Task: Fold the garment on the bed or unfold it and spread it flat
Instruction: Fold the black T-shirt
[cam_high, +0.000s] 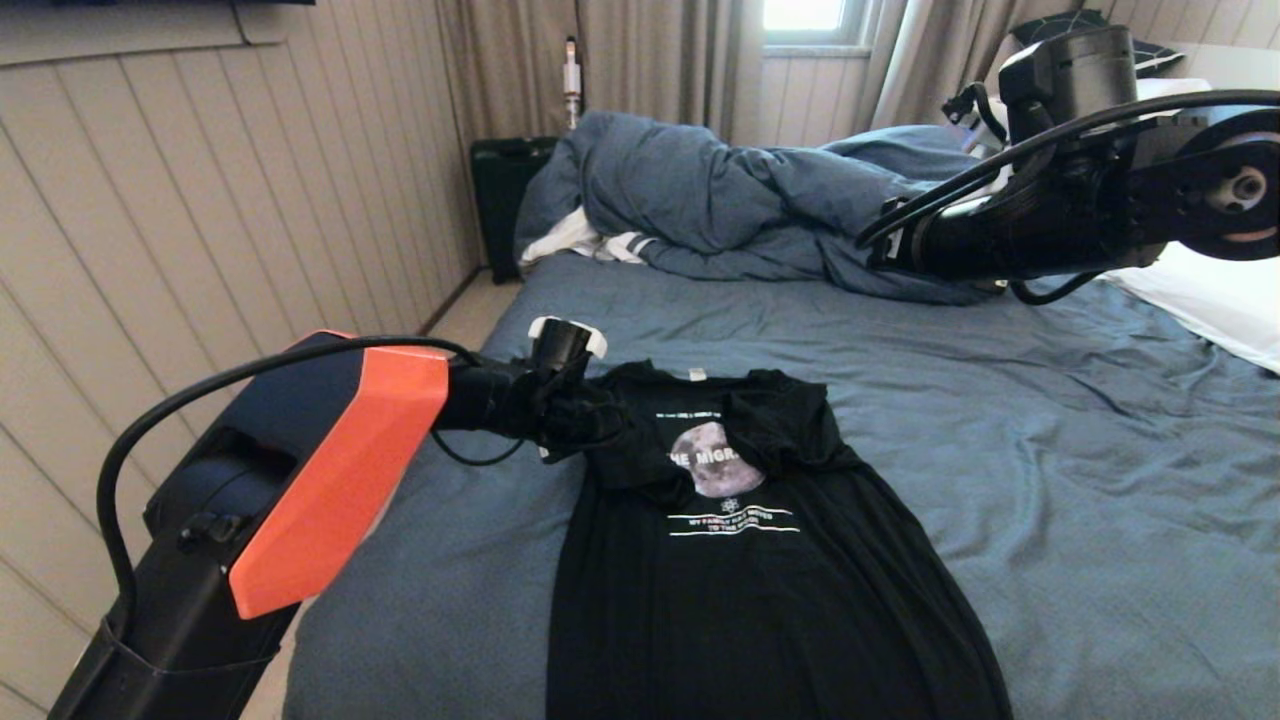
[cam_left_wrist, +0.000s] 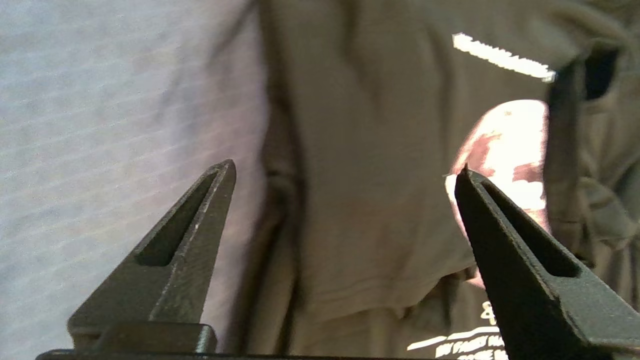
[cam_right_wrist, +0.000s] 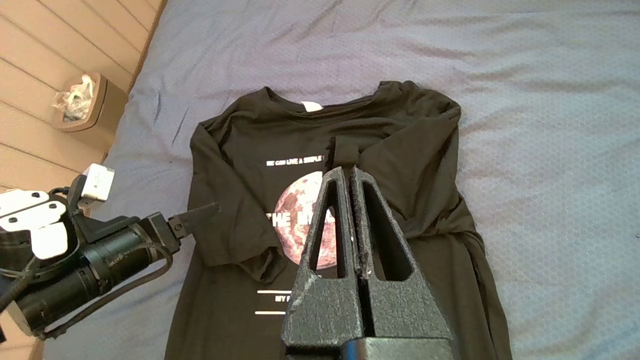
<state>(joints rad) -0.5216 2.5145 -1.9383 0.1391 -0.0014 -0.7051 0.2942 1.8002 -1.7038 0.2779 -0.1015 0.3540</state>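
1. I see the bed (cam_high: 1050, 480) under everything.
2. The garment (cam_high: 740, 560) lies front-up on its sheet, both sleeves folded inward.
3. My left gripper (cam_left_wrist: 345, 175) hangs spread wide over the left sleeve, empty.
4. My right gripper (cam_right_wrist: 348, 175) is pinched together above the shirt.

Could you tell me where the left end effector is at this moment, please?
In the head view the left end effector is at the robot's left, by the black T-shirt's folded-in left sleeve on the bed, open and holding nothing.

Dim room, bright window (cam_high: 805, 15) glare; left wrist view blurred.
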